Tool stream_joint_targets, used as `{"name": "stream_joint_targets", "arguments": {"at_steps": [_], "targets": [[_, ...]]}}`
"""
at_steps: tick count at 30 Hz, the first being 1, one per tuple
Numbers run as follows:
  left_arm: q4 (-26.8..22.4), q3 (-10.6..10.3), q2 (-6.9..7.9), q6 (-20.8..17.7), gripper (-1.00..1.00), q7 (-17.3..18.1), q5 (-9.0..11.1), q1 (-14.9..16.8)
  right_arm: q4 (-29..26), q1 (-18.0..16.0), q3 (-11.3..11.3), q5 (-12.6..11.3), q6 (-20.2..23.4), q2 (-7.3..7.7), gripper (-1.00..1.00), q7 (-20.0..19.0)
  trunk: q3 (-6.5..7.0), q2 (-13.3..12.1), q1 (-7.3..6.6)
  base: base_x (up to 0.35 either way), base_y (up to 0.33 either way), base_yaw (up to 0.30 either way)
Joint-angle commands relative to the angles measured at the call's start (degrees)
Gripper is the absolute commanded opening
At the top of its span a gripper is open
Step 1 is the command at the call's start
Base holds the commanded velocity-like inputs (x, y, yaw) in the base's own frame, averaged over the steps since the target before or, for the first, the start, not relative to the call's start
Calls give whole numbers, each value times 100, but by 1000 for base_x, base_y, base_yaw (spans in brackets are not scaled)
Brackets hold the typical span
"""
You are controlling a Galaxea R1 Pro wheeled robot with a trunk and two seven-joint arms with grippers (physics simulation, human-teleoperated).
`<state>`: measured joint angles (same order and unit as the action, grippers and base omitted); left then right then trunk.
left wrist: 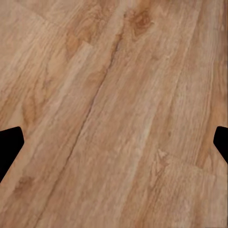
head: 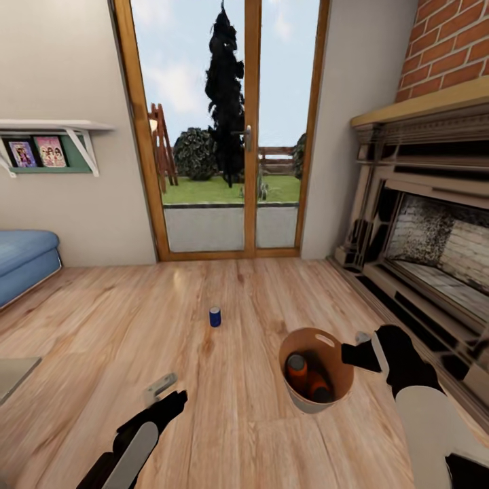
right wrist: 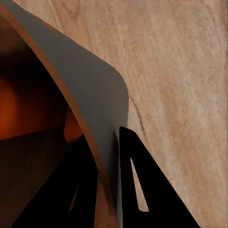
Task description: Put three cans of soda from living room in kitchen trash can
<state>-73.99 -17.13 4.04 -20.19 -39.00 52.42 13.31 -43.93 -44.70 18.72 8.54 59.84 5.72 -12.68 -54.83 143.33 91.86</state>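
A dark blue soda can (head: 214, 316) stands upright on the plank floor of the living room, in front of the glass doors. The trash can (head: 309, 405) sits to its right and nearer to me, with two orange cans (head: 297, 370) lying inside. My right gripper (head: 353, 354) is shut on the bucket's rim; in the right wrist view its fingers (right wrist: 142, 190) pinch the grey wall (right wrist: 90, 90). Well short of the blue can, my left gripper (head: 166, 394) hangs open over bare floor, its fingertips (left wrist: 9, 147) wide apart.
A light-blue sofa (head: 24, 261) is at the left and a red-brick fireplace (head: 435, 251) runs along the right. Wood-framed glass doors (head: 231, 136) close the far end. A wall shelf (head: 47, 146) hangs above the sofa. A pale flat corner (head: 13, 377) juts in at lower left.
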Motion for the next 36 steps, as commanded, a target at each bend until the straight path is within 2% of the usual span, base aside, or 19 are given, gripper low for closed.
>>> {"name": "stream_joint_targets", "arguments": {"at_steps": [1,5,7,8,10,11,14,18,26,31,36], "targets": [[22,9,0,-6,100,118,11,5,-41,2,-5,-190,16,-1,-100,-26,0,0,0,348,0,0],[61,39,0,-9,100,253,12,13,-105,-12,-25,-180,16,4,-100,-104,0,0,0,348,0,0],[67,42,0,-15,100,295,6,14,-113,-19,-96,-148,16,132,-100,-437,0,0,0,348,0,0],[68,42,0,-14,100,290,3,14,-114,-20,-232,-146,16,210,-100,-547,0,0,0,348,0,0],[69,43,0,-15,100,279,-1,14,-115,-22,-650,-144,16,395,-100,-878,0,0,0,348,0,0],[69,46,3,-13,100,265,-3,14,-115,-21,-1137,-139,16,643,-100,-1439,0,0,0,348,0,0],[69,51,7,-4,100,255,-10,14,-115,-16,-1898,-134,16,1013,-100,-2278,0,0,0,348,0,0],[73,51,8,4,100,253,-10,14,-102,-16,-2293,-123,16,1116,-100,-2518,0,0,0,348,0,0],[79,54,9,-3,100,261,3,14,24,-36,-2531,-125,16,1110,-100,-2579,0,0,0,348,0,-1],[94,52,13,-3,100,261,1,14,881,-229,-2559,-133,16,1083,-100,-2582,0,0,0,348,0,-154],[121,52,11,-9,100,261,1,14,1222,-329,-2549,-154,16,1074,-100,-2586,0,0,0,348,0,-253]]}}
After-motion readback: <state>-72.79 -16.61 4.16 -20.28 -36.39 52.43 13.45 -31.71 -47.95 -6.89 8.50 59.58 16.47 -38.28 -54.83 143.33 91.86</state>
